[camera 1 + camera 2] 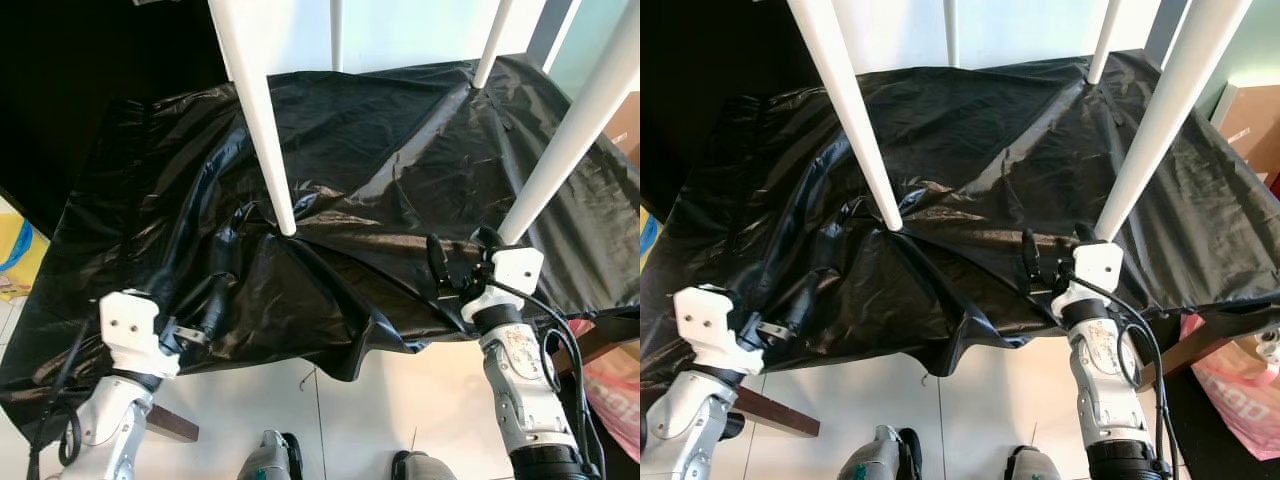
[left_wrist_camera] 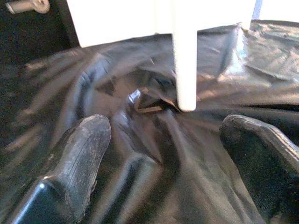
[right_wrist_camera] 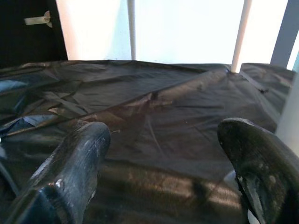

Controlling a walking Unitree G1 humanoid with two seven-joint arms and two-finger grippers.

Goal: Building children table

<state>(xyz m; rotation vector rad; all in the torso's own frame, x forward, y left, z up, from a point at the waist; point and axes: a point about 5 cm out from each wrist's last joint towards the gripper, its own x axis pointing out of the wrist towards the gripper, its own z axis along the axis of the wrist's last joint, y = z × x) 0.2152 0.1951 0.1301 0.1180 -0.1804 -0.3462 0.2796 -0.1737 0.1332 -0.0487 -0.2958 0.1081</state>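
From my left wrist camera I see the left hand (image 2: 170, 158) with its two black fingers (image 2: 77, 163) spread wide apart, both low over crumpled black plastic sheeting (image 2: 154, 186). Between and beyond them a white table leg (image 2: 185, 56) stands upright, its foot pressed into the folds of the sheet. Just beside that foot a small shiny fold catches light. A white panel (image 2: 117, 18) rises behind

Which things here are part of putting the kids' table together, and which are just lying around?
Part of the job:
- four white table legs, standing up out of the black plastic sheet
- left hand, open, at the sheet's near edge
- right hand, open, beside a near leg

Just lying about:
- pink bag
- cardboard box
- yellow item
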